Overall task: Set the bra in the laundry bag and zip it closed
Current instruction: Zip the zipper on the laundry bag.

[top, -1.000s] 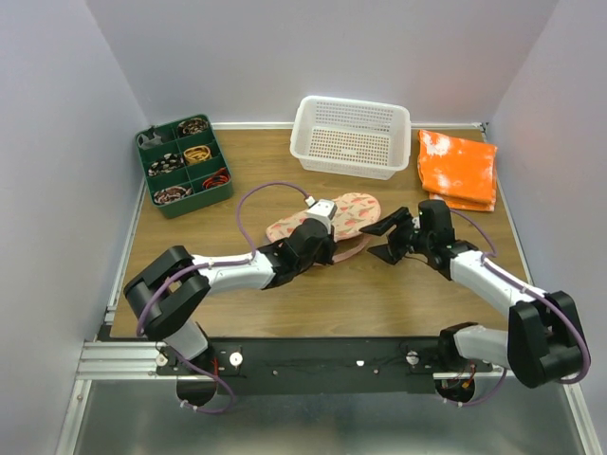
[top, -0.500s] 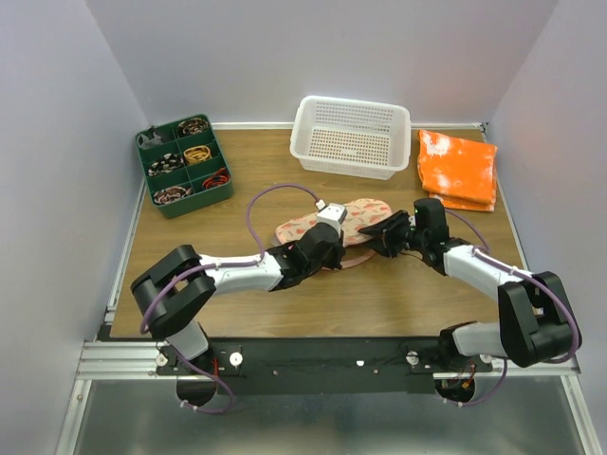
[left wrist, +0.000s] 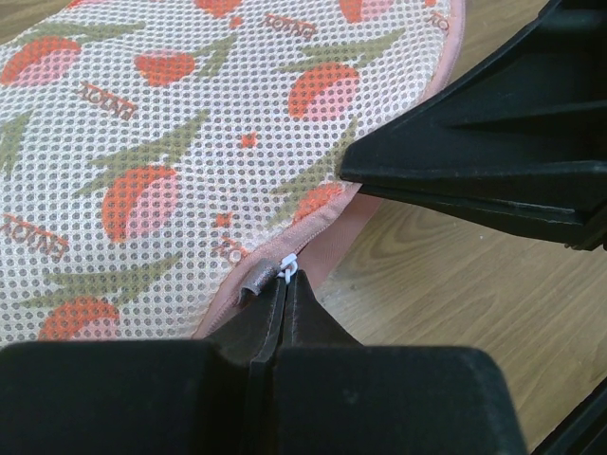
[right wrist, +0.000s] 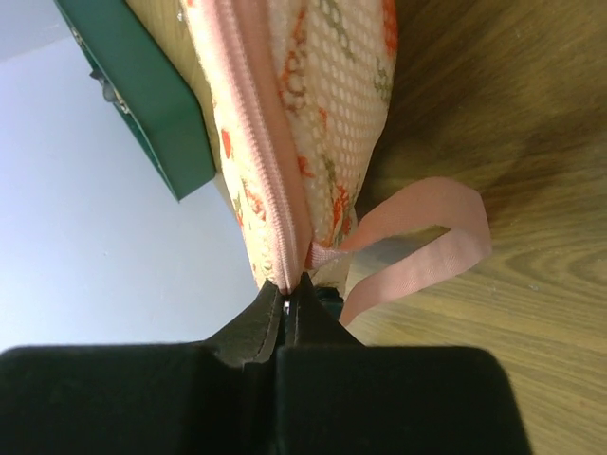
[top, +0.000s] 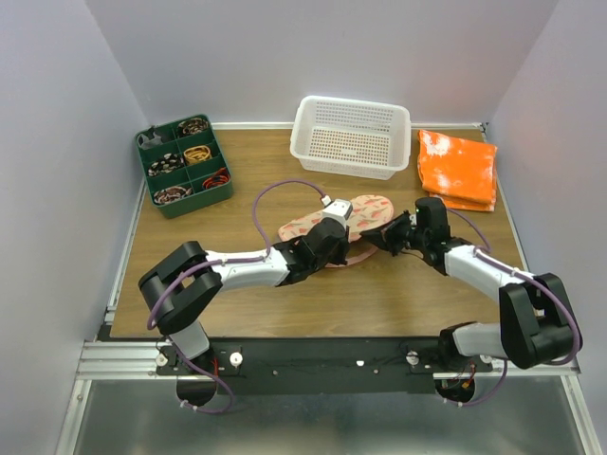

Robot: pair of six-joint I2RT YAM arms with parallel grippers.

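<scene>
The laundry bag (top: 364, 208), a pale pink mesh pouch with red fruit print, lies flat at mid-table between both arms. My left gripper (top: 349, 248) is shut on the bag's zipper pull (left wrist: 266, 273) at the near rim of the laundry bag (left wrist: 142, 142). My right gripper (top: 381, 237) is shut on the zipper end of the laundry bag (right wrist: 322, 114), beside its pink ribbon loop (right wrist: 427, 237). One finger of the right gripper (left wrist: 474, 161) rests against the rim in the left wrist view. The bra is hidden from every view.
A white perforated basket (top: 351, 137) stands at the back centre. An orange-and-white folded cloth (top: 458, 169) lies at the back right. A green compartment tray (top: 183, 164) with small items sits at the back left, also seen as the green tray (right wrist: 142, 95).
My right gripper has moved left to the bag's end and shut on it. My left gripper, still shut, has travelled right along the rim.
</scene>
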